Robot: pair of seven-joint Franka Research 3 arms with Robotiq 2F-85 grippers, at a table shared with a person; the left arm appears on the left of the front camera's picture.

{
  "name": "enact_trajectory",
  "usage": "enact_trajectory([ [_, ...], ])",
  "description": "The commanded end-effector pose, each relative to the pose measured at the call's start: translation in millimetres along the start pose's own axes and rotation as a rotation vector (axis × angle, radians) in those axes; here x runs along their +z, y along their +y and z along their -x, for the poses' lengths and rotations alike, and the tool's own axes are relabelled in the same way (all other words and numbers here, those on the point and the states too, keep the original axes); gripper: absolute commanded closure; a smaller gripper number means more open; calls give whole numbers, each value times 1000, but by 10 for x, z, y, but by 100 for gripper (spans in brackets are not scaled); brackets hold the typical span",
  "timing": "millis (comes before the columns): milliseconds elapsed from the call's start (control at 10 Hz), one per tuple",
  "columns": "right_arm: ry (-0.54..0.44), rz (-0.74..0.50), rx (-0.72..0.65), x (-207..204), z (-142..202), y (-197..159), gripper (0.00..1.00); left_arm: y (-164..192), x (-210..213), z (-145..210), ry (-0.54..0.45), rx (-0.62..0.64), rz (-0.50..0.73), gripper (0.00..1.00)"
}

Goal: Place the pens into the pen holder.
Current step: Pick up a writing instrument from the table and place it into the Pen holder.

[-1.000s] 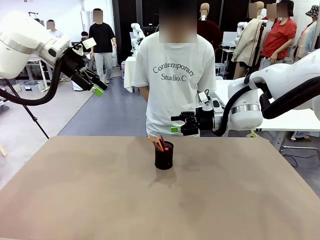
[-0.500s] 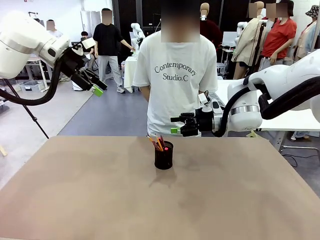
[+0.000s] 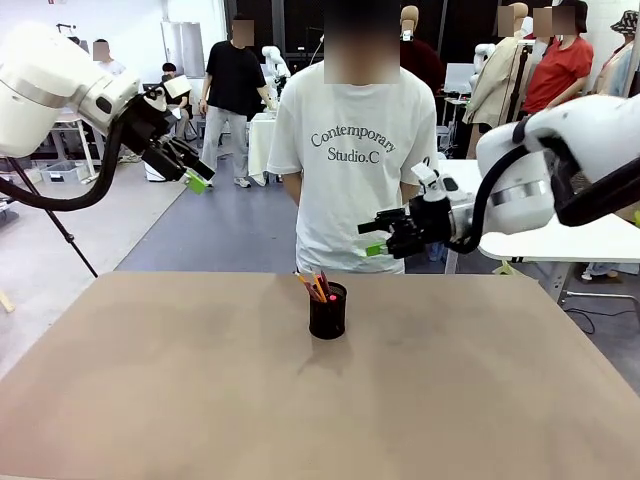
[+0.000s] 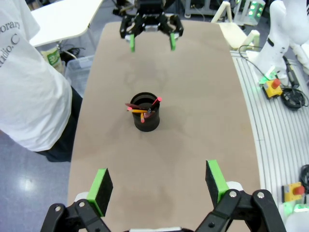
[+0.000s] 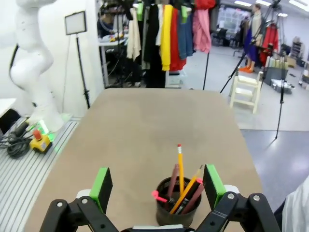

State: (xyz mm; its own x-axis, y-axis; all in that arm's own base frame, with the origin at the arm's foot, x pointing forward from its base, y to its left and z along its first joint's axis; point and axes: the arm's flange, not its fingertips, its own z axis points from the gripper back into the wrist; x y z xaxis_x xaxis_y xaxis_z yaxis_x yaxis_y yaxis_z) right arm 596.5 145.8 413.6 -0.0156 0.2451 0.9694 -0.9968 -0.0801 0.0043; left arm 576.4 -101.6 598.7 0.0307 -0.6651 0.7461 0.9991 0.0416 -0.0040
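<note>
Both grippers stand with fingers apart and nothing between them: the right gripper (image 3: 379, 236) hangs in the air well above and to the right of the pen holder (image 3: 327, 311), while the left gripper (image 3: 190, 170) is raised high, well apart from it on the left. In the right wrist view its green pads (image 5: 101, 184) frame the holder from above, and the pens (image 5: 181, 180) stand inside it, leaning against the rim. No pen lies loose on the table (image 3: 150, 390). By this the placing step looks finished; the next move likely calls only for drawing the arms clear, without knocking the holder.
</note>
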Motion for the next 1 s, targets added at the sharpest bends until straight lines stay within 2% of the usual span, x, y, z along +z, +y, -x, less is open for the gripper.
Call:
enact_trajectory([
  [0,129,0,3,234,-323,76,0,-9,10,2,-1,5,5,0],
  [300,303,28,21,647,-800,158,0,-9,10,2,-1,5,5,0],
  [600,345,90,87,1060,-1025,169,0,-9,10,2,-1,5,5,0],
  [900,410,156,48,1276,-1104,185,0,-9,10,2,-1,5,5,0],
])
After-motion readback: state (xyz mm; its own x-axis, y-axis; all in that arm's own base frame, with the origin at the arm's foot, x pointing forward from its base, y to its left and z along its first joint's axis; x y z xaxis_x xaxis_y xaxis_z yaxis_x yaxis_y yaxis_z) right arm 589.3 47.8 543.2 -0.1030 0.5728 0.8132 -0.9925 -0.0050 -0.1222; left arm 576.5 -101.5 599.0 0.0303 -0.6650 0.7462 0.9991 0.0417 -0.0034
